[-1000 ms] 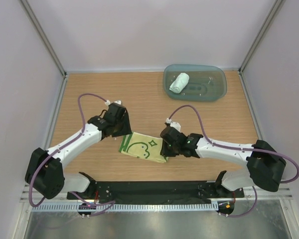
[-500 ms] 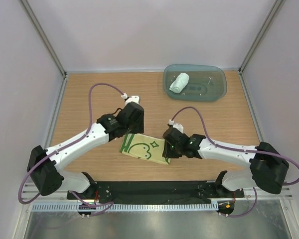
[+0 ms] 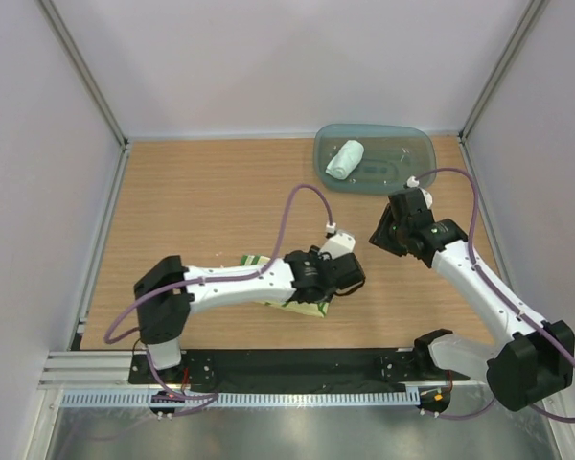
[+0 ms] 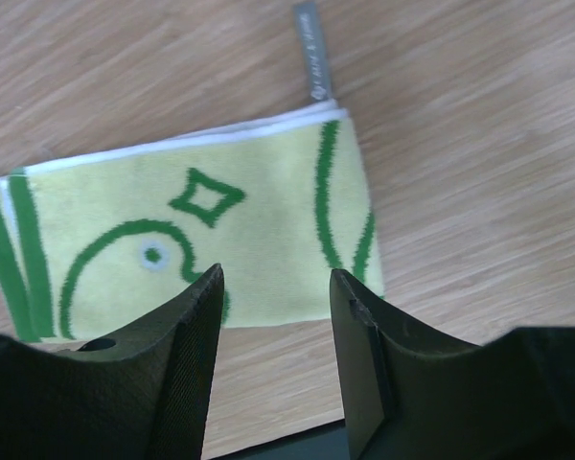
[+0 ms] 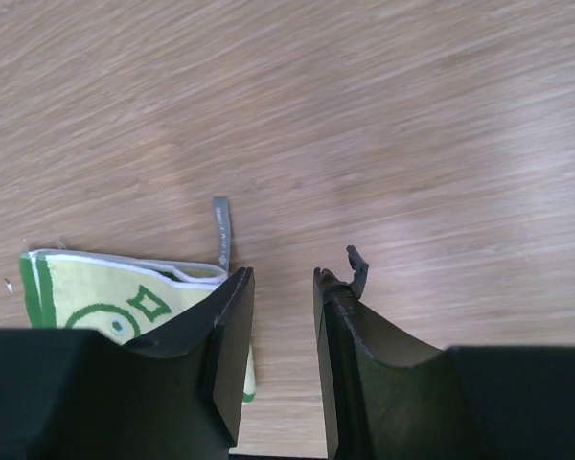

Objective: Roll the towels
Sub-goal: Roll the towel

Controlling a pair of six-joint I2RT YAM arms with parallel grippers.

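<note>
The pale yellow towel [image 4: 192, 230], a flat folded oblong of soft cloth with green line drawings and a narrow grey tag [image 4: 310, 53], lies on the wood-grain table [image 3: 192, 192] at lower centre of the top view. The left gripper [image 4: 275, 278] hangs above it, its matte black fingers moderately apart and empty, and the right gripper [image 5: 280, 276] at centre right shows a narrow, empty gap. The mint-white towel [image 3: 345, 158] sits as a stubby roll in the translucent teal tray [image 3: 412, 177] at upper right.
</note>
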